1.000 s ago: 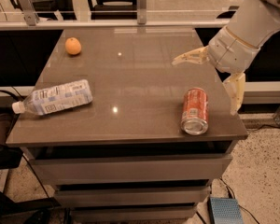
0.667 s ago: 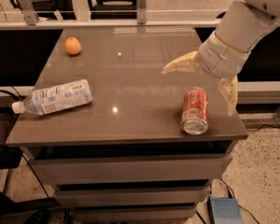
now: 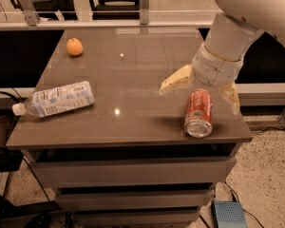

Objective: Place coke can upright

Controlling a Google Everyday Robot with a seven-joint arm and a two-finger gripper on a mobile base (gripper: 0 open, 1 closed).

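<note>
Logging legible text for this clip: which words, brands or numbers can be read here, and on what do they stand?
On the can: white script on red, not legible.
On the bottle: label print too small to read.
On the tool, open over the lying can: no text.

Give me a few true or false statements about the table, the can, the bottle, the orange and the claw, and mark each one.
1. The can lies on its side near the table's front edge. True.
2. The claw is shut on the can. False: it is open, with its fingers spread over the can.
3. The bottle stands upright. False: it lies on its side.
4. The orange sits near a far corner of the table. True.
</note>
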